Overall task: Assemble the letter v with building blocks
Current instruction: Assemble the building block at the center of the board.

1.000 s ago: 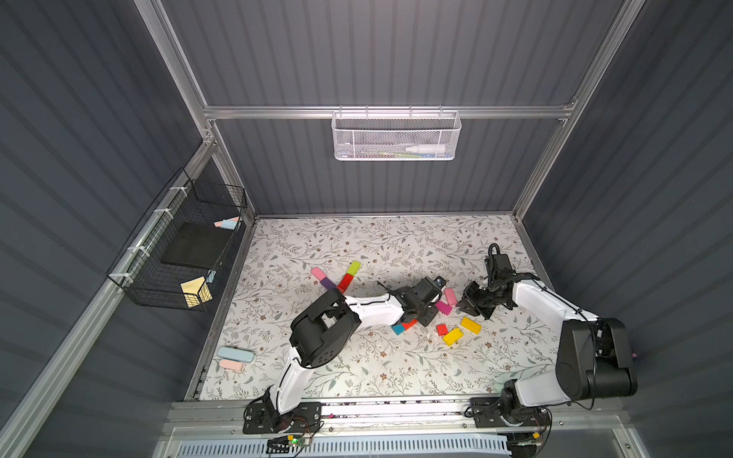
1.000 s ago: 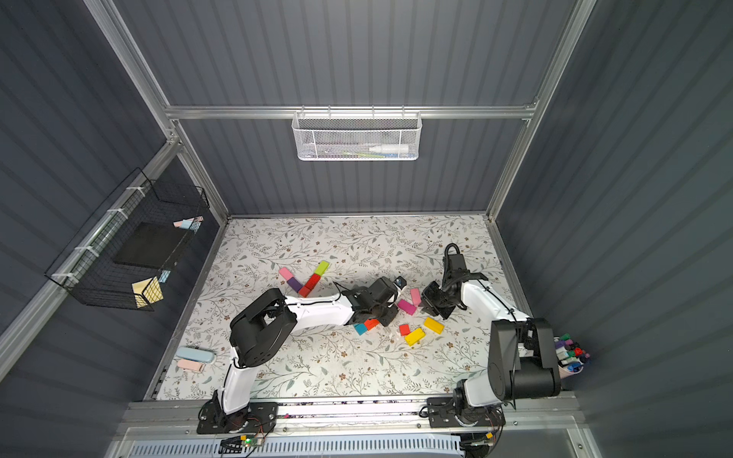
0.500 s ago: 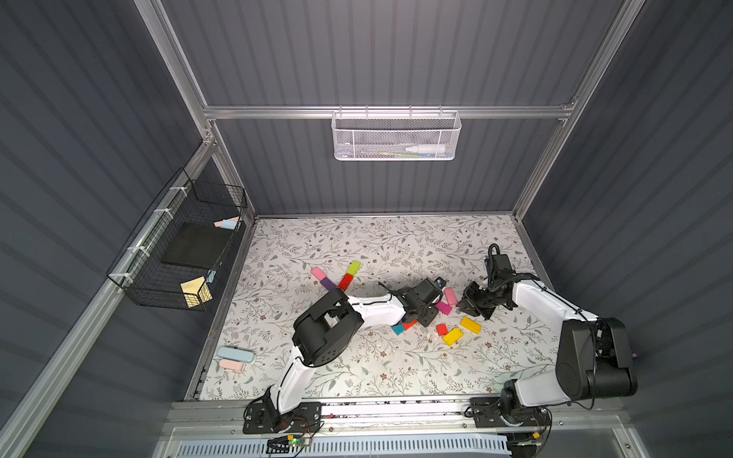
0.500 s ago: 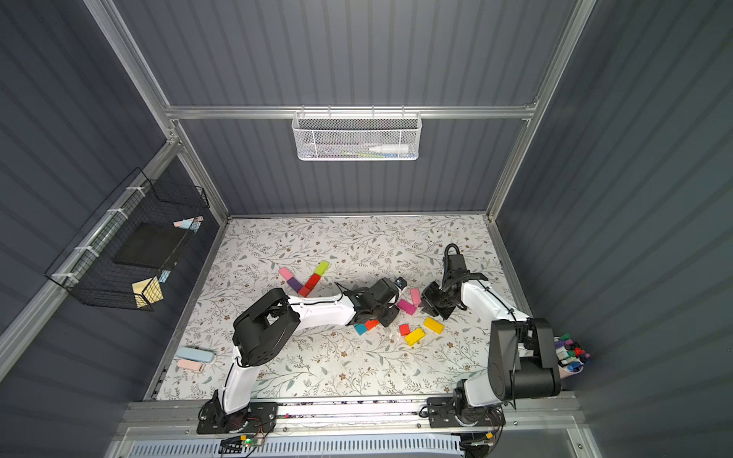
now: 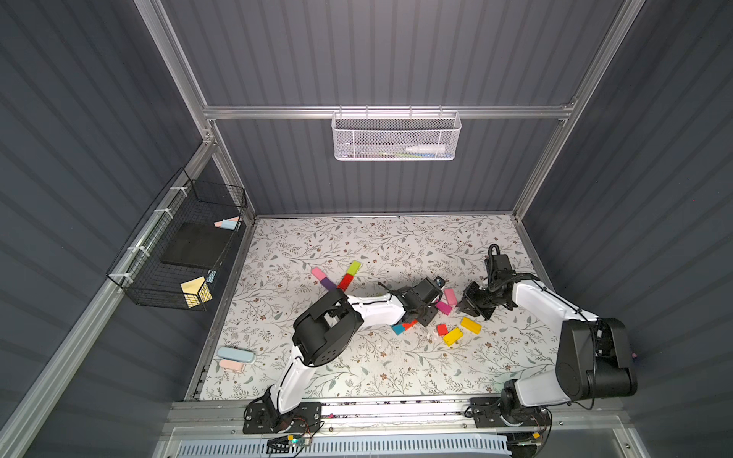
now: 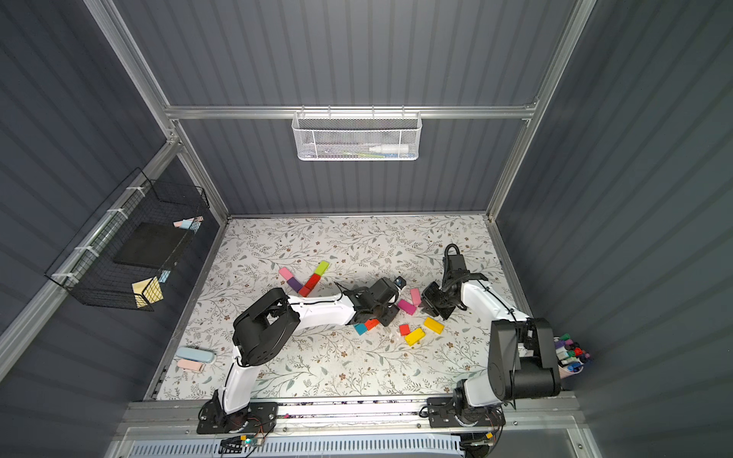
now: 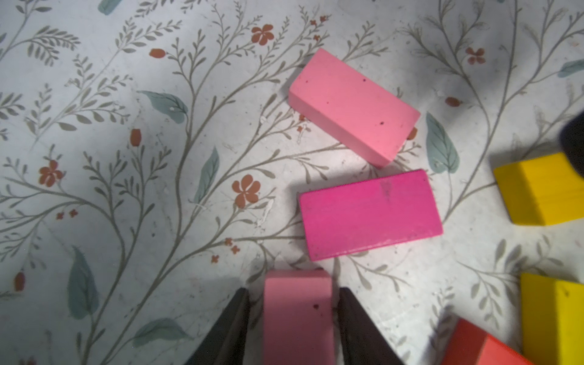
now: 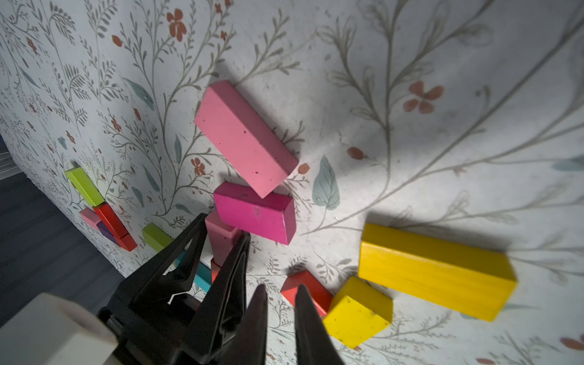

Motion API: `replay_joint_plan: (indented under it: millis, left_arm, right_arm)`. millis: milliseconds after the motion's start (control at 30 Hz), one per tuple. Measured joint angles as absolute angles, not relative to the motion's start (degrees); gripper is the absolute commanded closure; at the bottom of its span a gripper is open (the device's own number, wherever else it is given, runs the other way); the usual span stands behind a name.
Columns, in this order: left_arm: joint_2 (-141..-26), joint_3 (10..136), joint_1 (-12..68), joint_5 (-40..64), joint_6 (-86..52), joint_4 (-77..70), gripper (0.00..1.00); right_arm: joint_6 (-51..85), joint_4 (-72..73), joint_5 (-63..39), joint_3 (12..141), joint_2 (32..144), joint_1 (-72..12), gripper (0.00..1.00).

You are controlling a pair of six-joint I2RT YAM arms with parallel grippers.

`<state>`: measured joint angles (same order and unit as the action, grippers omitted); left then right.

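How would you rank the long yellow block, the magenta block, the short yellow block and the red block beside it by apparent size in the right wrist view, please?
1. long yellow block
2. magenta block and short yellow block: about alike, so unranked; the yellow one lies nearer the camera
3. red block

the left wrist view crops your pink block (image 7: 298, 319). contents of the white basket (image 5: 349, 137) are too small to tell.
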<state>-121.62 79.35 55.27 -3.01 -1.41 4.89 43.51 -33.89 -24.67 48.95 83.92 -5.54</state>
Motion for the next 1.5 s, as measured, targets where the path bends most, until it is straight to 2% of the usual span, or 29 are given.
replay_joint_plan:
  millis: [767, 1200, 1500]
  left_arm:
    - [-121.16, 78.54, 54.33, -3.57, 0.80, 4.25, 0.58]
    - [-121.19, 78.54, 56.34, -2.44, 0.73, 4.29, 0.61]
    - [-121.19, 78.56, 56.34, -1.85, 0.71, 4.38, 0.57]
  right_arm:
    - [43.48, -32.80, -25.76, 48.62, 84.82, -5.50, 0.80]
    - [43.51, -32.73, -25.85, 48.58, 84.86, -5.50, 0.80]
    - [43.51, -32.69, -25.91, 48.58, 84.86, -5.50, 0.80]
